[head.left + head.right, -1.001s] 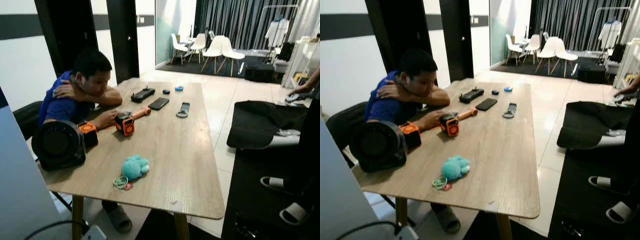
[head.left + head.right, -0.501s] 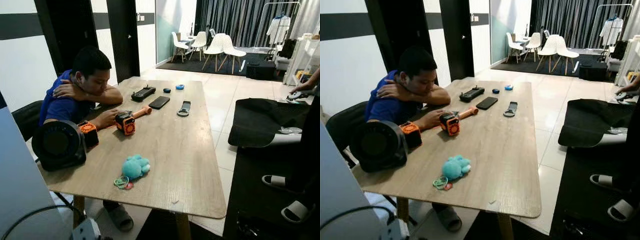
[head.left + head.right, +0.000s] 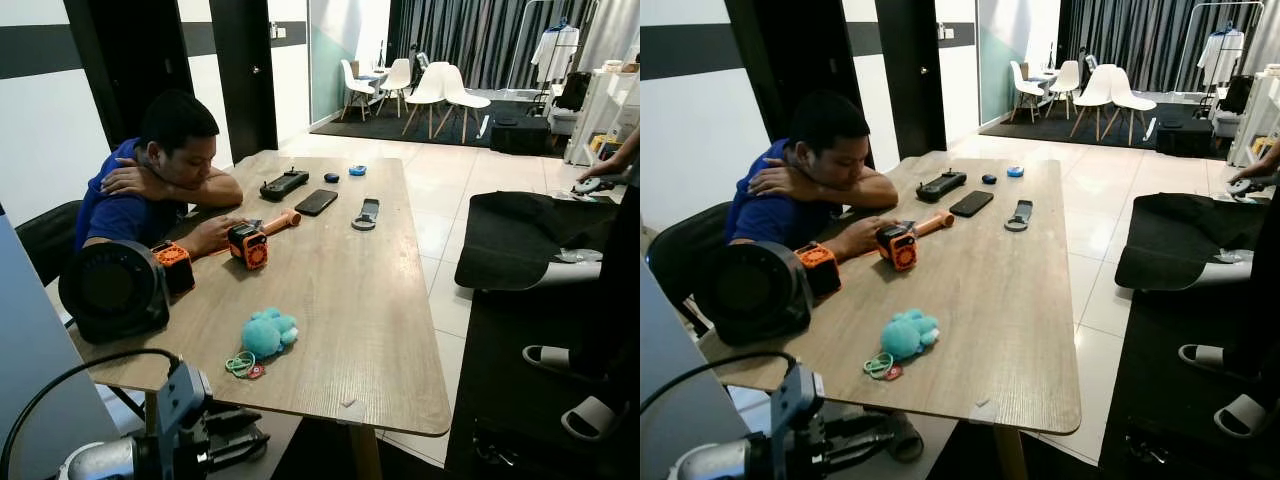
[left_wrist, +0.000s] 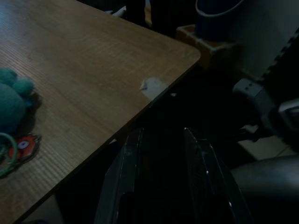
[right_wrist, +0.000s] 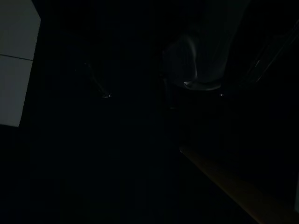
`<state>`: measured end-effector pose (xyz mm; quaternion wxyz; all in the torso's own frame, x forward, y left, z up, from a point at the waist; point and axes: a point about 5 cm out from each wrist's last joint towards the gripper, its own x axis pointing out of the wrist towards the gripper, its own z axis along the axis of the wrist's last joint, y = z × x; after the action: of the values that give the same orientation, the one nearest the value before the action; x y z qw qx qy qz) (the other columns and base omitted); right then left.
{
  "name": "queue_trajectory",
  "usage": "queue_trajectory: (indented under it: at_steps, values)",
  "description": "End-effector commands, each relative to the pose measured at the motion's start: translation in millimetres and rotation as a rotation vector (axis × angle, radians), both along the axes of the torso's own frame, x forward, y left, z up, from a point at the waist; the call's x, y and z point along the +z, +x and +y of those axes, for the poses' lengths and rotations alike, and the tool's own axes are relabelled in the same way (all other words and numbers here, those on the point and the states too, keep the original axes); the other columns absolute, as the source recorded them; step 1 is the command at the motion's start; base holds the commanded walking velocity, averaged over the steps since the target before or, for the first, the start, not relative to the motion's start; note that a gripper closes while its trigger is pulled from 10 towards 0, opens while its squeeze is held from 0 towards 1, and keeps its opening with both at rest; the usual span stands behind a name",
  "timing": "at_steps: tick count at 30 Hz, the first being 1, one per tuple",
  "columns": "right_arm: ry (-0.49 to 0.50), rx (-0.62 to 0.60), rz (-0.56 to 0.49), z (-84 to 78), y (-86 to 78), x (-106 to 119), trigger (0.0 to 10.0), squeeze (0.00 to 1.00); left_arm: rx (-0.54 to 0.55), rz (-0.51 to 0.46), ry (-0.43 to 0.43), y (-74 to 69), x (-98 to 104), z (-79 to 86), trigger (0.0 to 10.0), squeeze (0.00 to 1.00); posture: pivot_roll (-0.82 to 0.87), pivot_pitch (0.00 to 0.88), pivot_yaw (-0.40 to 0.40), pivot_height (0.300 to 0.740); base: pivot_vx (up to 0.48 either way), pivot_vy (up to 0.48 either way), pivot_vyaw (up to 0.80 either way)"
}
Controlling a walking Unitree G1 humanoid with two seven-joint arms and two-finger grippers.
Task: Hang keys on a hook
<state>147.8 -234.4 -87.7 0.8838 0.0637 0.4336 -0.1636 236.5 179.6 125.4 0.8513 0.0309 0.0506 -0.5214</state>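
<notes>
Left eye view: our left gripper (image 3: 245, 440) sat below the wooden table (image 3: 370, 300) edge, fingers parted, empty. Keys (image 3: 243, 366) lay on the table near that edge, touching the teal plush (image 3: 268, 333).

Keys (image 3: 243, 366) with teal plush lie flat near table's (image 3: 380, 300) edge.

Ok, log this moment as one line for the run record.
phase: approach | left gripper: open, empty, below table near edge | keys: on table beside teal plush | person: seated at table | right gripper: dark view
</notes>
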Motion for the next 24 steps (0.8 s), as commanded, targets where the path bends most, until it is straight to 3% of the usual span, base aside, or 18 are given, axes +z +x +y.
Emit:
queue_trajectory:
  at_steps: [1,6,7,8,12,18,24]
  values:
    - [0.009,-0.004,0.009,2.2,-1.7,-1,10.0,0.0,0.03,-0.021,-0.02,5.6,12,1.1,10.0,0.0,0.07,0.03,0.043,0.74,0.0,0.0,0.0]
    - [0.009,-0.003,0.008,2.4,-1.1,-1,10.0,0.0,0.089,-0.059,-0.082,20.3,27,-10.8,10.0,0.0,0.06,0.026,0.041,0.74,0.0,0.0,0.0]
    - [0.009,-0.002,0.007,2.1,-0.2,-1,10.0,0.0,0.137,-0.079,-0.102,30.9,33,-19.0,10.0,0.0,0.06,0.024,0.043,0.74,0.0,0.0,0.0]
    - [0.008,-0.003,0.004,1.6,0.9,0,10.0,0.0,0.196,-0.112,-0.065,41.8,35,-26.0,10.0,0.0,0.06,0.023,0.044,0.74,0.0,0.0,0.0]
    - [0.006,-0.004,-0.002,0.7,3.2,1,10.0,0.0,0.289,-0.136,0.001,57.9,34,-37.6,10.0,0.0,0.05,0.017,0.045,0.74,0.0,0.0,0.0]
    - [0.001,0.004,-0.004,-0.2,5.3,2,10.0,0.0,0.366,-0.139,0.058,68.8,29,-60.0,10.0,0.0,0.05,0.012,0.04,0.74,0.0,0.0,0.0]
    - [0.0,0.007,-0.01,0.5,8.0,3,10.0,0.0,0.453,-0.155,0.108,77.7,23,-71.1,10.0,0.0,0.05,0.014,0.039,0.74,0.0,0.0,0.0]
